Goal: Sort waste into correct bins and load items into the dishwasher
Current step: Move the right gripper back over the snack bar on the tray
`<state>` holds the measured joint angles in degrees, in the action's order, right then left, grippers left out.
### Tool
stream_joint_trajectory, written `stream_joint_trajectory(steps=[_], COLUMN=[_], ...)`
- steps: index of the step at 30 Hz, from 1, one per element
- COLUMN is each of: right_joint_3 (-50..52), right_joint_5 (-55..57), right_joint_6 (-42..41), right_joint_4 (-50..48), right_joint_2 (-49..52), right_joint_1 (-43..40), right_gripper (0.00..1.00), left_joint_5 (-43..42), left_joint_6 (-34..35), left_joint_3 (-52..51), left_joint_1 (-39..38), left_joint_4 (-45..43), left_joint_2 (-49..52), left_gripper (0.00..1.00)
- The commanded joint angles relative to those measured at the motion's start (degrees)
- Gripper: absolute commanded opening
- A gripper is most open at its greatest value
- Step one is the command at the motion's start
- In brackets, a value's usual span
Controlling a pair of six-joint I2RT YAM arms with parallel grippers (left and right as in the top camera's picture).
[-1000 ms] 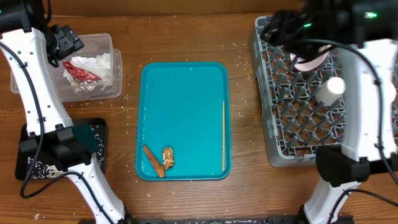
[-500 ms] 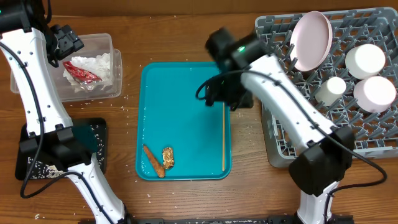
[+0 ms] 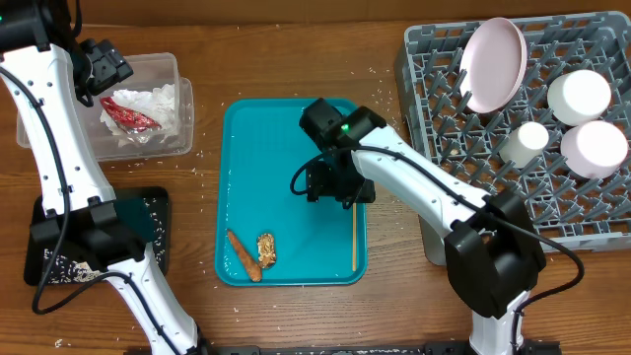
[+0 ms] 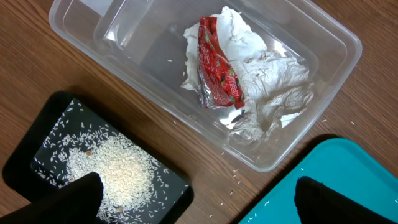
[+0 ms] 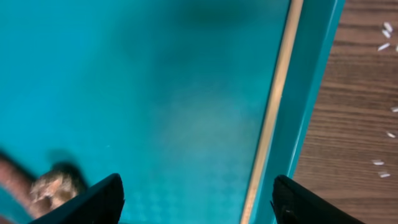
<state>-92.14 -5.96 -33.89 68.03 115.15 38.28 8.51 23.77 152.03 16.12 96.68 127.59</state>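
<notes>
— How far along are you?
— Dishes (image 3: 493,64) stand in the rack (image 3: 463,242); napkin (image 4: 273,81) and wrapper (image 4: 217,71) lie in the clear tub (image 4: 323,37), rice (image 4: 115,168) in the black tray (image 4: 43,134). Left for you: carrot stick (image 3: 244,254) and brown chunk (image 3: 266,248) on the teal tray (image 3: 286,148). Your right tool (image 5: 196,199) hovers over it, open and empty; your left tool (image 4: 199,196) is open too

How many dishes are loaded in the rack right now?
4: plate on edge at the rack's far left; upper bowl and lower bowl at its right; cup between plate and bowls. None seems hidden.

A matt wood-grain table (image 5: 360,112) carries a smooth teal plastic tray (image 5: 155,93), a clear glossy plastic tub (image 4: 134,37), a crumpled paper napkin (image 4: 273,87) and a shiny red wrapper (image 4: 217,78).
</notes>
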Motion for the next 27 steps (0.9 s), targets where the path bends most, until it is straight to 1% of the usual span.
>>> stream_joint_trajectory(steps=[1, 8, 22, 27], right_joint_3=[4.1, 7.5, 7.5, 7.6], right_joint_5=[2.7, 2.8, 3.7, 7.3], right_joint_6=[-3.8, -4.1, -4.1, -4.1], right_joint_4=[-2.2, -6.5, -10.0, -10.2], right_joint_2=[-0.2, -0.2, -0.1, 0.4], right_joint_1=[0.0, 0.0, 0.0, 0.0], right_gripper=[0.78, 0.78, 0.79, 0.79], left_joint_5=[-0.5, -0.5, -0.5, -0.5], left_joint_6=[-0.5, -0.5, -0.5, -0.5], left_joint_3=[0.2, 0.2, 0.2, 0.2], left_joint_1=[-0.4, -0.4, -0.4, -0.4], left_joint_4=[0.1, 0.1, 0.1, 0.1], left_joint_2=[-0.6, -0.6, -0.6, -0.6], left_gripper=[1.00, 1.00, 1.00, 1.00])
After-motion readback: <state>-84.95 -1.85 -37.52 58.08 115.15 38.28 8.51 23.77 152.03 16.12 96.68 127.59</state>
